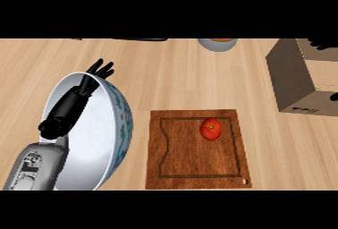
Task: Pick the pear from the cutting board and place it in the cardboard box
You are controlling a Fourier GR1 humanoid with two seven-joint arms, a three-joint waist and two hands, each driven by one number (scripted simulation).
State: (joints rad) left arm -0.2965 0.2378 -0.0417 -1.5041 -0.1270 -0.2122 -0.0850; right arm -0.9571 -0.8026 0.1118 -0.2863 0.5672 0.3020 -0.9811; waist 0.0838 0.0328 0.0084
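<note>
One red-orange fruit (211, 129) lies on the cutting board (198, 179), well to the right of my left hand (79, 96) and nowhere near its fingers (100, 68); it looks more like a tomato than a pear to me. Those fingers are straight and spread, holding nothing, resting above the big bowl (113, 147) on the desk (171, 71). At the far right, dark fingers of my right hand (323, 44) show at the cardboard box (297, 85); how open they are, I cannot tell.
</note>
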